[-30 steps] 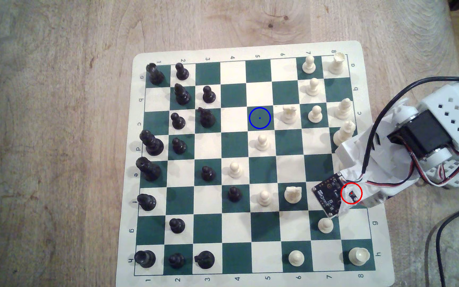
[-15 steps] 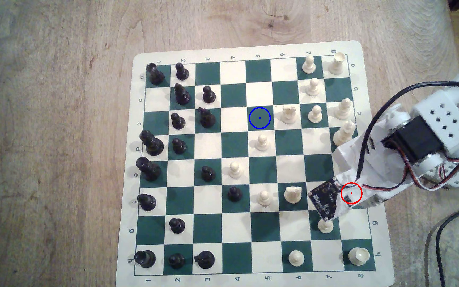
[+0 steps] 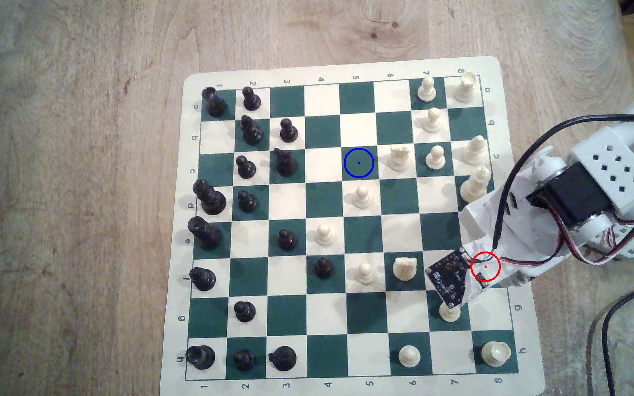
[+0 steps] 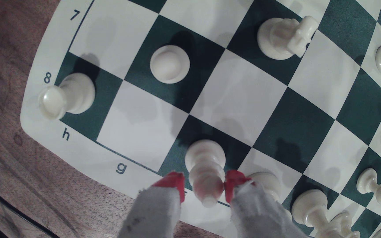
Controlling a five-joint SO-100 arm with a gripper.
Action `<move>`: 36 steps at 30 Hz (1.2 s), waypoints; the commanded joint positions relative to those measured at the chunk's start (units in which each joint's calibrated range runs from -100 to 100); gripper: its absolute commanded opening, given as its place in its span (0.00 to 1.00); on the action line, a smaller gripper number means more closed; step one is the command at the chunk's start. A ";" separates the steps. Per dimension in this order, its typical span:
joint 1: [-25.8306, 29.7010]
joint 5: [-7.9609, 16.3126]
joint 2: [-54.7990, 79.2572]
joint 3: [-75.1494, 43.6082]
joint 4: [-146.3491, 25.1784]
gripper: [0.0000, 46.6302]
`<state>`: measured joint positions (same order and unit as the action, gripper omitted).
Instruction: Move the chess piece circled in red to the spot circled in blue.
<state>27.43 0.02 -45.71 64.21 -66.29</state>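
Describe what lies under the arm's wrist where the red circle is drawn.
The wrist view shows the cream bishop standing on a green square between the gripper fingertips. In the exterior view the arm covers it.

The chessboard mat (image 3: 492,64) carries all the readable marks: its cream border shows numbers 1 to 8 along the far and near edges in the exterior view, and letters a to h down the exterior view's left and right edges. The wrist view reads 7, 8, h and g on that border (image 4: 47,128).
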 commanded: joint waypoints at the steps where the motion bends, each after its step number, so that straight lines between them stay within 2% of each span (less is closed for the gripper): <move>1: 0.69 0.24 0.37 -0.02 0.45 0.20; 20: 0.22 0.68 -0.22 -3.11 -1.11 0.01; 26: -2.13 0.98 1.31 -14.89 -9.79 0.01; 31: -3.38 2.83 4.03 -26.04 -17.33 0.01; 36: -8.47 2.78 10.14 -35.20 -20.03 0.01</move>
<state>22.27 2.91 -39.09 39.36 -84.94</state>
